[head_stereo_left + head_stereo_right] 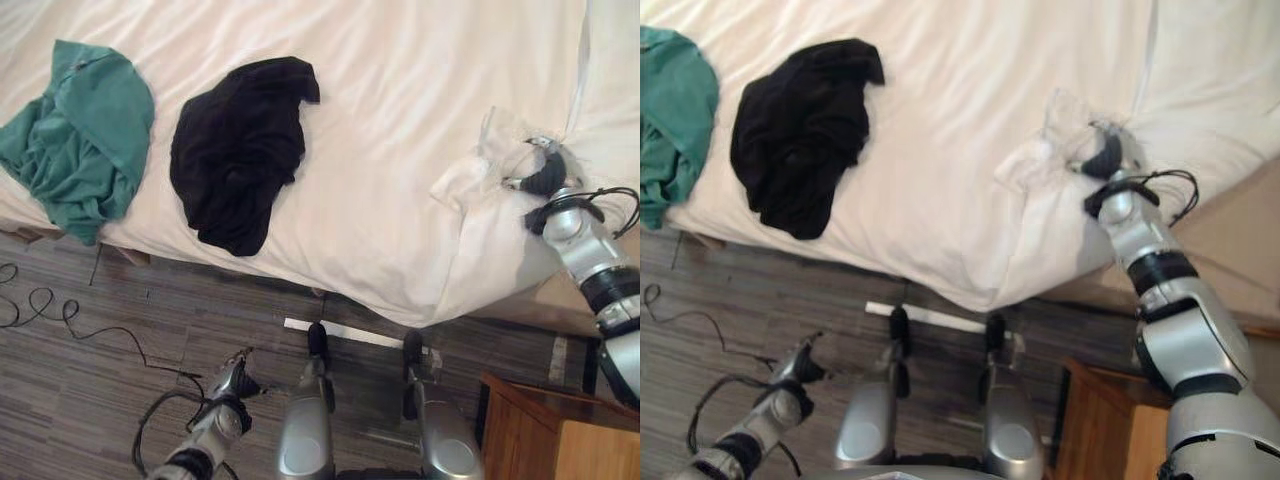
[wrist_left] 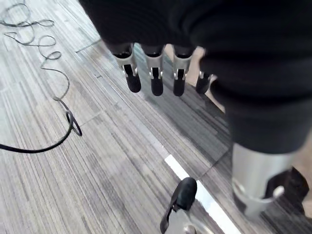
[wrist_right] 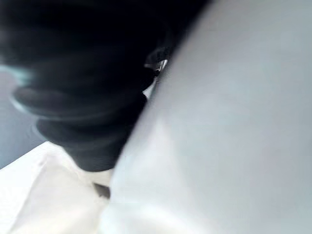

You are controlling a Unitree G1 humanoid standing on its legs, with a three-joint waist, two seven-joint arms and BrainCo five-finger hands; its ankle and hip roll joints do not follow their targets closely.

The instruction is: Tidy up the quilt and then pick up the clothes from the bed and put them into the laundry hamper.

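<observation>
The right hand (image 1: 545, 175) lay on the right part of the bed, its fingers buried in a bunched thin white cloth on the white fabric quilt (image 1: 400, 150); whether they clenched the cloth cannot be told. The left hand (image 2: 156, 78) hung low over the grey plank floor (image 2: 73, 170), fingers relaxed and holding nothing. The crumpled black garment (image 1: 238, 150) and crumpled green garment (image 1: 85, 130) lay on the quilt well to the left, nearer the left hand.

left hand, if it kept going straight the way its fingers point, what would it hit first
Probably the grey plank floor. The left hand hangs low with straight fingers aimed down at it, nothing between, though depth is hard to judge.
</observation>
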